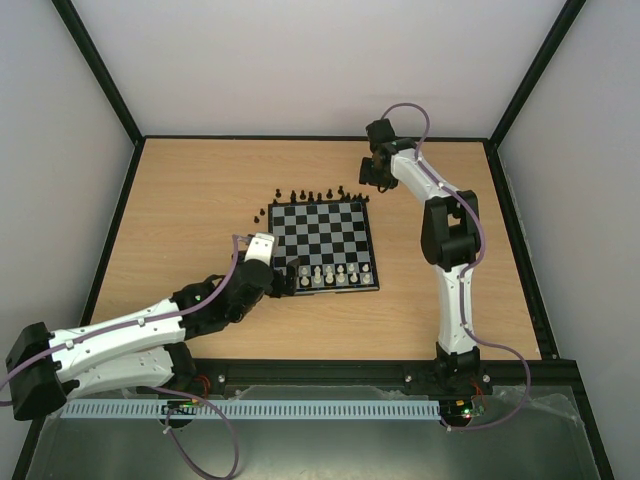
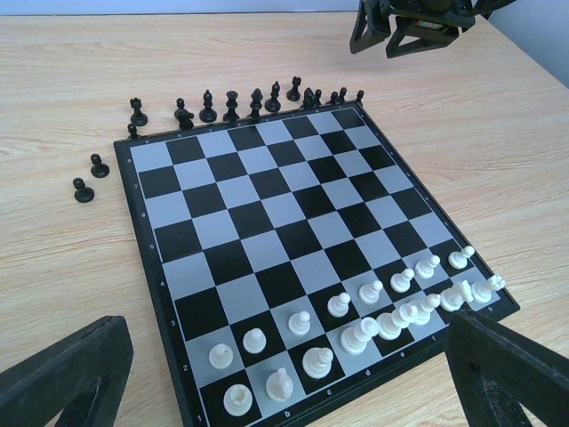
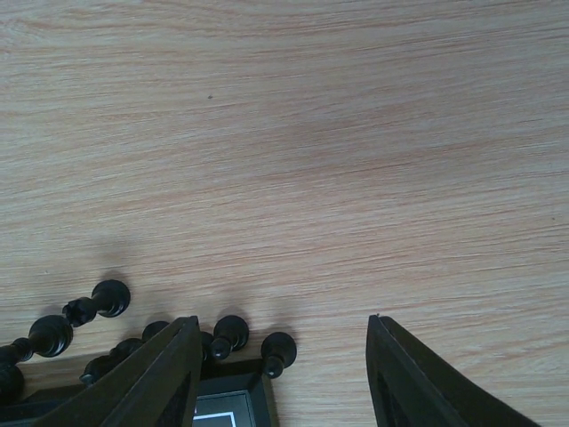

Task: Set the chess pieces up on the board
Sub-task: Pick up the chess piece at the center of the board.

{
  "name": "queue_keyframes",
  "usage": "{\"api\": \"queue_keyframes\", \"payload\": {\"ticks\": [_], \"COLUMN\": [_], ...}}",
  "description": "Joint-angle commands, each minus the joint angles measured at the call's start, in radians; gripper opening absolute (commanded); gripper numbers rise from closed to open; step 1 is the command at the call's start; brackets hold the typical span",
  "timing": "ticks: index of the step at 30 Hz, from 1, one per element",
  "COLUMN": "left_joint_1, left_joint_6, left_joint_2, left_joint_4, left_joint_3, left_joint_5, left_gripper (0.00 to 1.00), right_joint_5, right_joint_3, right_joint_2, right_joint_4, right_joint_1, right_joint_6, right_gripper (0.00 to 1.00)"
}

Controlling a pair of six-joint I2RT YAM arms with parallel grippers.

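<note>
White pieces (image 2: 369,291) stand on the board (image 2: 267,213), so black pieces (image 2: 231,105) seem next: right gripper (image 3: 283,322), parted and empty, must pinch one; left gripper (image 2: 280,338) gapes empty

— How is the scene lit?
— Bright, even light is cast from above; only faint, soft shadows are thrown on the counter (image 3: 311,133) beside the black pieces (image 3: 231,331).
— And sharpness?
— The fingers (image 2: 67,374) of the left tool (image 2: 286,316) are rendered slightly blurred.

I had the left gripper (image 1: 284,279) reached forward and low, jaws spread wide. The right gripper (image 1: 372,172) was stretched far out, pointing down, jaws apart, empty.
</note>
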Motion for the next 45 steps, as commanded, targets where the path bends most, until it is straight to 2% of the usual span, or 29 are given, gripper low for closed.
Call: {"api": "queue_keyframes", "payload": {"ticks": [1, 10, 18, 26, 35, 45], "left_joint_1": [0.007, 0.007, 0.007, 0.007, 0.007, 0.007], "left_joint_6": [-0.005, -0.014, -0.012, -0.010, -0.010, -0.009], "left_joint_2": [-0.008, -0.060, -0.072, -0.061, -0.058, -0.050], "left_joint_4": [0.011, -0.013, -0.005, -0.002, -0.005, -0.003], "left_joint_3": [-0.011, -0.022, -0.027, -0.025, -0.025, -0.023], "left_joint_5": [-0.005, -0.067, -0.049, -0.045, -0.052, -0.051], "left_gripper": [0.99, 0.99, 0.99, 0.99, 0.99, 0.99], "right_joint_5": [0.006, -0.048, -0.037, -0.051, -0.065, -0.072], "right_joint_3": [-0.013, 0.018, 0.038, 0.051, 0.070, 0.083], "right_joint_2": [-0.048, -0.008, 0.041, 0.063, 0.093, 0.115], "right_joint_4": [-0.059, -0.089, -0.112, -0.135, -0.145, -0.145], "right_joint_1": [-0.005, -0.005, -0.005, -0.005, -0.005, -0.005], "right_joint_6": [-0.015, -0.019, -0.020, -0.031, -0.031, -0.030], "right_gripper": [0.52, 0.43, 0.36, 0.35, 0.28, 0.27]}}
